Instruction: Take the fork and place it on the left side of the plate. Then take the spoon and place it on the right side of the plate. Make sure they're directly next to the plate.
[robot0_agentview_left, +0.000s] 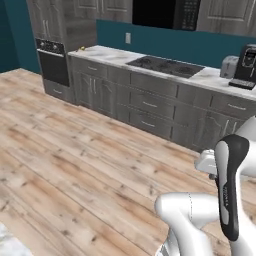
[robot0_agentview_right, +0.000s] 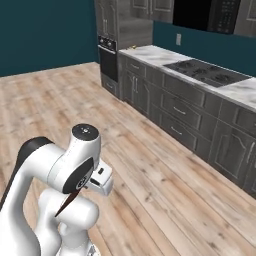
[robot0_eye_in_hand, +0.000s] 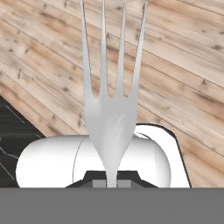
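Observation:
The fork fills the middle of the hand view, its silver tines pointing away from the hand over the wooden floor. My gripper is shut on the fork's neck, just below the head. In the right base view the fork's dark brown handle sticks out down and to the left from under the hand, beside the arm's white body. The spoon and the plate are out of view.
A long grey cabinet run with a marble counter and a black cooktop lines the far wall. A wall oven stands at its left end, and a toaster and a coffee machine at its right. Wooden floor lies between.

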